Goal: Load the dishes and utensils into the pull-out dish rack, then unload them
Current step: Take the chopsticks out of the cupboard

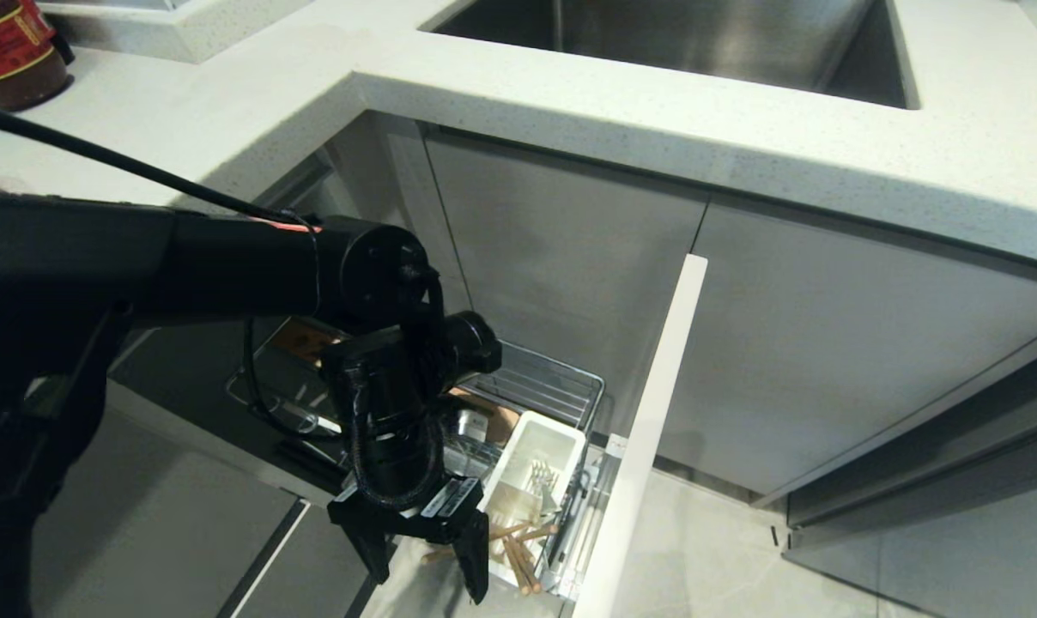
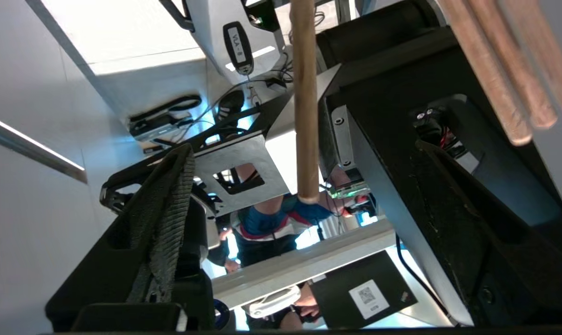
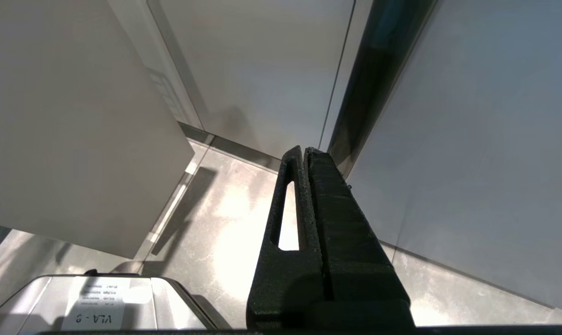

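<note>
Head view: I see even, soft light on the countertop [image 1: 227,129]; cabinet recess dim.
Left wrist view: wooden cutlery handles close and blurred; bright glare behind.
Right wrist view: floor [image 3: 225,218] glare, soft shadows.

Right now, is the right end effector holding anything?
No, the right end effector is shut with its fingers pressed together and nothing between them, pointing at the floor.

Dish rack [image 1: 561,386]: the left arm [image 1: 227,266] hides its nearer half; the slotted wood strip shows only in scraps
Wooden cutlery handles: lower ends mostly in plain view right of the left gripper [image 1: 424,566]; in the left wrist view cut off by the top edge
Cutlery cup [image 1: 536,455]: fork tines show inside
Bottle [image 1: 12,51]: cropped at the corner
</note>
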Controlling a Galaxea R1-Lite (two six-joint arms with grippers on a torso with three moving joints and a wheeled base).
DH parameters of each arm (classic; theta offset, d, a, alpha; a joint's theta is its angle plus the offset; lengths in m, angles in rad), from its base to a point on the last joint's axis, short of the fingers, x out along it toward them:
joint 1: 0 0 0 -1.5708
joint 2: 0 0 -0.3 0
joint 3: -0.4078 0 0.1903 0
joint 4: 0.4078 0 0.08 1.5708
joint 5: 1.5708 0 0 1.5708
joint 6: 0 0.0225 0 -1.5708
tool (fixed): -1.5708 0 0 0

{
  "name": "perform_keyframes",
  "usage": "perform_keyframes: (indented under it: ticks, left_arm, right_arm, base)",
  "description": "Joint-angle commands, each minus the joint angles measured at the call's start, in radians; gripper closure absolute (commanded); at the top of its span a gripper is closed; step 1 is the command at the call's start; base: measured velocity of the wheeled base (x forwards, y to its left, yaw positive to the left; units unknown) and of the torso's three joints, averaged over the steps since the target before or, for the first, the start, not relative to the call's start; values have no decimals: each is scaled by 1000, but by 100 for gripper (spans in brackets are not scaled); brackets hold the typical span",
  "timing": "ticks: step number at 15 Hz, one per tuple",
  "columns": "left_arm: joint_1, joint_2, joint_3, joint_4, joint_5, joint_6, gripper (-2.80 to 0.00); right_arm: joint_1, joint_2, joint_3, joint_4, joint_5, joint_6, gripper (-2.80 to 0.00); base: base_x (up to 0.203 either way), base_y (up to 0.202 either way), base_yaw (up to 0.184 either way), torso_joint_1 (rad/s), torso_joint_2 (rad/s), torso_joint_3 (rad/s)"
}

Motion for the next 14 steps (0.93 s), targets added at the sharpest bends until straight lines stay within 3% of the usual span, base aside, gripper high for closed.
perform_keyframes:
  ticks: [1, 14]
  left_arm:
    - [15, 24, -9, 7, -2, 0, -280]
    - [29, 133, -82, 7, -23, -4, -280]
  right_arm:
    - [0, 0, 0, 0, 0, 0, 0]
    - [-1, 0, 0, 0, 0, 0, 0]
  base:
    - [0, 0, 0, 0, 0, 0]
    - [0, 0, 0, 0, 0, 0]
